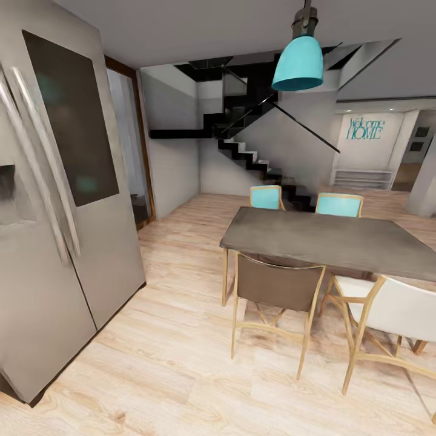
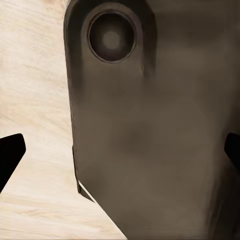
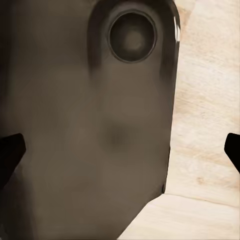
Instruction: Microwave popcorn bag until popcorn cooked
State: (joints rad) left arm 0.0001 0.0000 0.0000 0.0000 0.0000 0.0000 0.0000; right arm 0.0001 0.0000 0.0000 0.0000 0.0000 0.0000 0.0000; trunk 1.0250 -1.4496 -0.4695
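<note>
Fridge looms close beside the head camera, dining table and chairs ahead on wood floor. Both wrist views: left gripper and right gripper spread wide, nothing between them.

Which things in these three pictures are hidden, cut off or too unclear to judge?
- Refrigerator, head view: its left side and top are cut off by the picture edge.
- White chair, head view: cut off at the right edge.
- Wall lettering, head view: small and blurred, hard to read.
- Wooden floor, left wrist view: largely covered by a dark robot body part.
- Both wrist views: the fingertips sit at the picture edges, far apart.
</note>
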